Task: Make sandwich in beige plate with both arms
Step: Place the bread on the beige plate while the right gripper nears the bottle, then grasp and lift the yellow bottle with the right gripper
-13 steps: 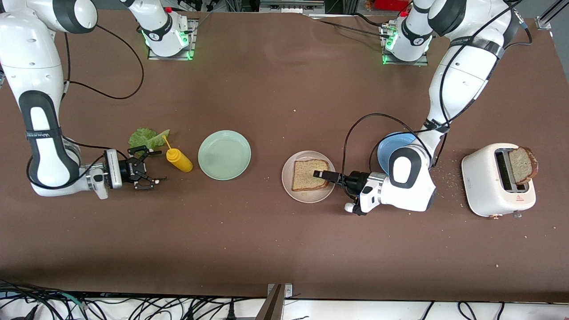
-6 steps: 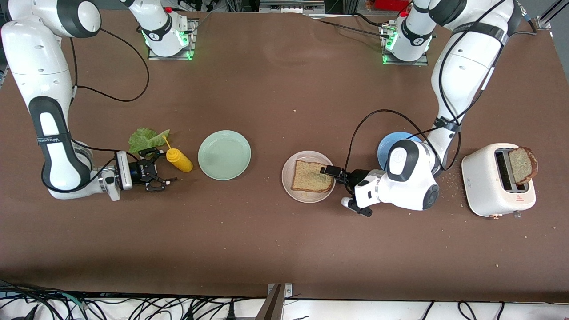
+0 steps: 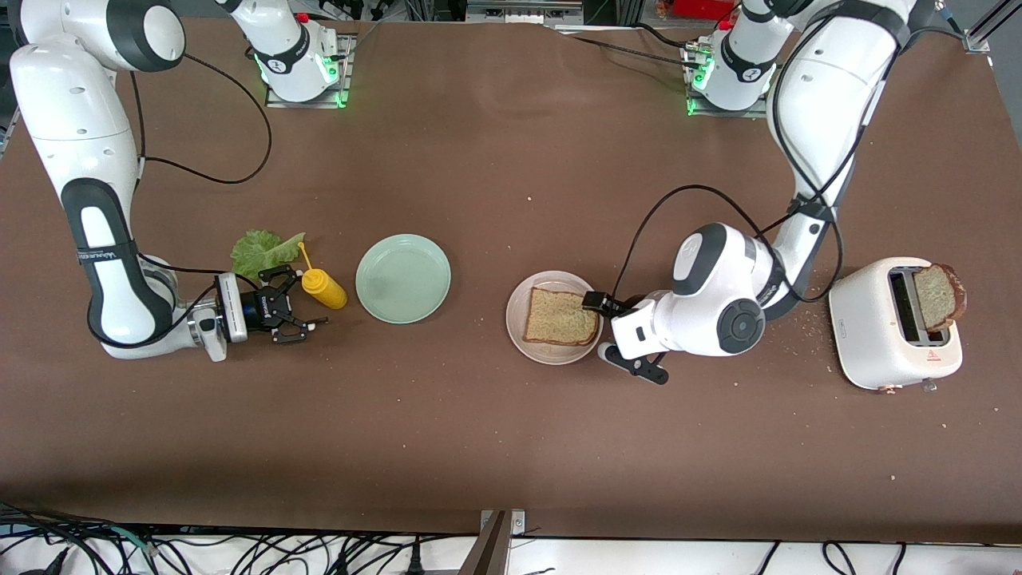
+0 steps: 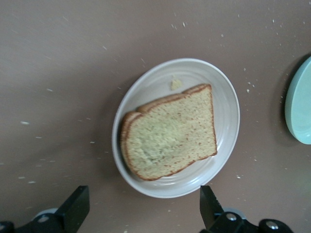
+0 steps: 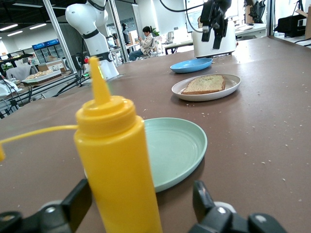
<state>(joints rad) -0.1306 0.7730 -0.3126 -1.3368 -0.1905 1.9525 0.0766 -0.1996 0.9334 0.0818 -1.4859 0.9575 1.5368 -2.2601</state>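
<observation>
From the front, a bread slice (image 3: 560,317) is seen lying flat in the beige plate (image 3: 519,335) on the brown table (image 3: 511,431); a mint-green plate (image 3: 403,278) lies toward the right arm's end, a white toaster (image 3: 888,327) with a second slice (image 3: 939,297) standing in its slot toward the left arm's end; a lettuce leaf (image 3: 259,249) lies just beside the yellow squeeze bottle (image 3: 321,287), and crumbs are scattered about; the right gripper (image 3: 299,304) is set low at the bottle, the left gripper (image 3: 600,319) over the beige plate's edge. In the left wrist view, the plate (image 4: 228,121) and bread (image 4: 170,136) are framed between widely parted fingers (image 4: 75,211), nothing held. In the right wrist view, the bottle (image 5: 119,165) stands between spread fingers (image 5: 204,196); contact cannot be told; a blue plate (image 5: 192,65) and a workshop with a seated person are seen farther off.
</observation>
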